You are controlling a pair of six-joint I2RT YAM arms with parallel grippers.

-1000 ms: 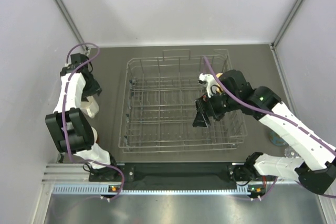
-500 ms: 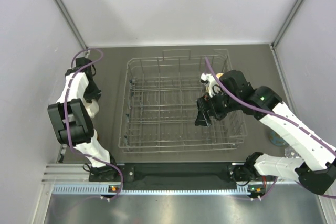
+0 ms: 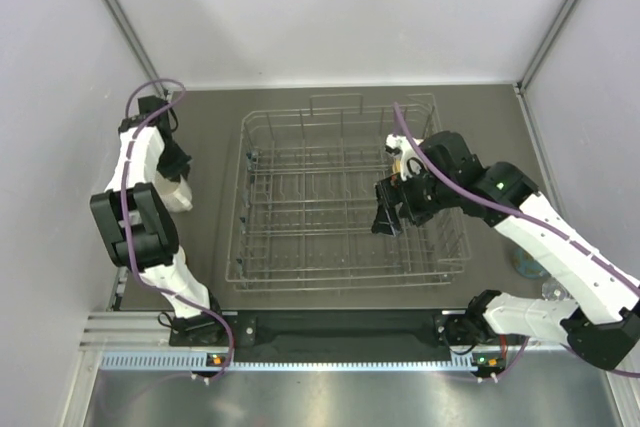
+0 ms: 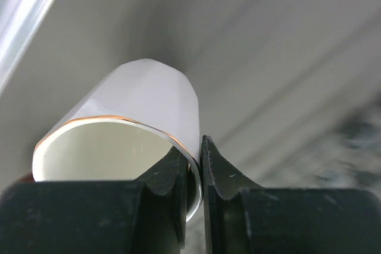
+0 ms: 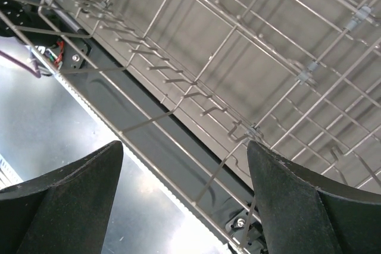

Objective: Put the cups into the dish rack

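Note:
The grey wire dish rack (image 3: 300,209) stands mid-table; its floor and tines fill the right wrist view (image 5: 238,46). My left gripper (image 3: 172,169), left of the rack, is shut on the rim of the white mug (image 3: 179,195). In the left wrist view the fingers (image 4: 178,173) pinch the mug's wall (image 4: 143,102), one inside and one outside. My right gripper (image 3: 388,215) hangs open and empty over the rack's right half (image 5: 184,194). A yellowish cup (image 3: 404,161) shows partly behind the right wrist. A blue mug (image 3: 527,266) and a clear glass (image 3: 548,292) sit right of the rack.
Grey walls close in the table on the left, far and right sides. The arm bases and a metal rail (image 3: 330,332) run along the near edge. The right forearm (image 3: 560,242) crosses above the blue mug. The red cup is not plainly visible.
My left gripper has closed on the rim of the white mug. My right gripper has drifted slightly toward the far side over the rack, still open.

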